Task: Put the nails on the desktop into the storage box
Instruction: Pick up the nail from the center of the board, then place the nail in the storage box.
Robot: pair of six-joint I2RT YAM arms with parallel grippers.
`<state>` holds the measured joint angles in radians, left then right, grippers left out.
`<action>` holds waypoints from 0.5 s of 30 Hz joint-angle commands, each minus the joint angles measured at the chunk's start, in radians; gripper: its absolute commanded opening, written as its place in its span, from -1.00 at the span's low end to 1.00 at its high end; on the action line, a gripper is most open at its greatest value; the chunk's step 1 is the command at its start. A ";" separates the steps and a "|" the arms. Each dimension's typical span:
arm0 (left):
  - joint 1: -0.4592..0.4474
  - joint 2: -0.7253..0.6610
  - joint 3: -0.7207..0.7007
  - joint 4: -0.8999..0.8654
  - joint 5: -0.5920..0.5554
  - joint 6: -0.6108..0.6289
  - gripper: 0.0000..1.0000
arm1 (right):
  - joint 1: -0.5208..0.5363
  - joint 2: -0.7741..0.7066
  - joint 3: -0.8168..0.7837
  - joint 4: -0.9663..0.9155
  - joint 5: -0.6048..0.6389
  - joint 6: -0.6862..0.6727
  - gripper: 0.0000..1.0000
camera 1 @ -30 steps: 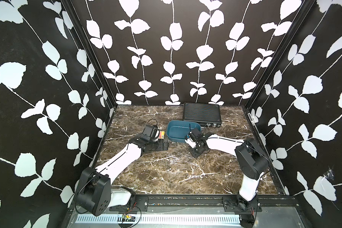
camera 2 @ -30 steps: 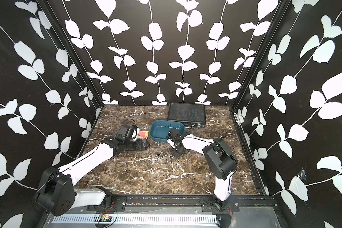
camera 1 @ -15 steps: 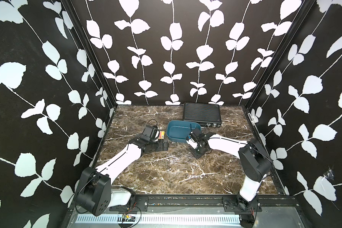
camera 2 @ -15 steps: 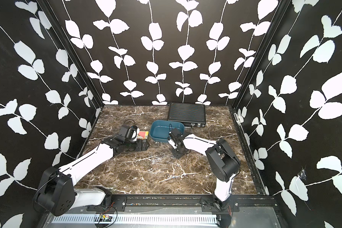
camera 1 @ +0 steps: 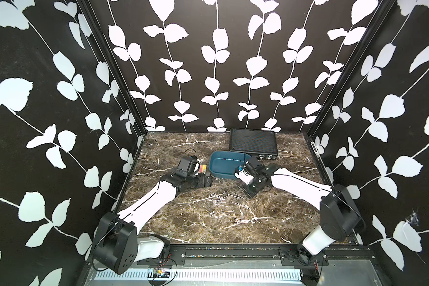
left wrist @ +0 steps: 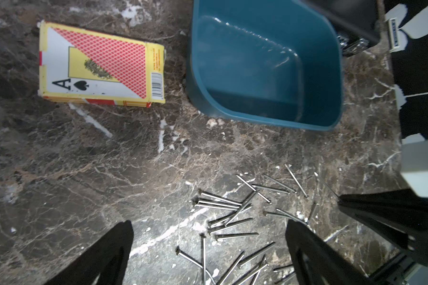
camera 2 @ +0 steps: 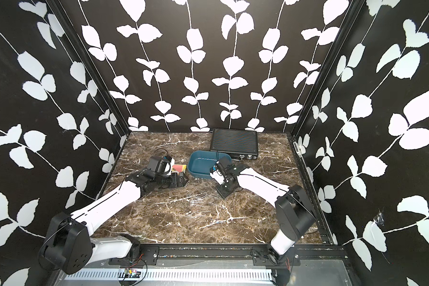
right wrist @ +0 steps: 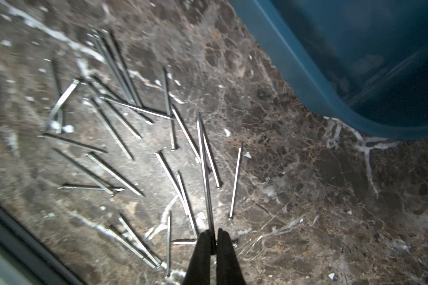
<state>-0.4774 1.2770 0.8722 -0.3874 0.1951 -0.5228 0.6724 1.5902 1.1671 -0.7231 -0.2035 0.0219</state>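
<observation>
Closed since a second ago, your right gripper (right wrist: 213,234) pinches one thin metal nail (right wrist: 204,172) by its end. Your left gripper (left wrist: 209,222) stands spread over loose silvery nails (left wrist: 219,201) scattered on the brown marble-veined bench (left wrist: 84,160), near the smooth teal plastic storage box (left wrist: 257,117). The yellow-edged card box (left wrist: 101,64) reads "A" with a spade, beside a barcode.
</observation>
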 commanded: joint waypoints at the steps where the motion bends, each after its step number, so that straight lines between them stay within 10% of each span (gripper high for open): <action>1: 0.000 -0.028 0.037 0.067 0.058 -0.037 0.97 | -0.012 -0.057 0.064 -0.020 -0.090 0.035 -0.86; 15: 0.023 0.012 0.117 0.101 0.113 -0.104 0.96 | -0.120 0.222 0.408 -0.015 -0.072 0.291 -0.91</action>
<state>-0.4644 1.2881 0.9562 -0.2581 0.3141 -0.6178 0.5671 1.7554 1.5105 -0.7158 -0.2966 0.2295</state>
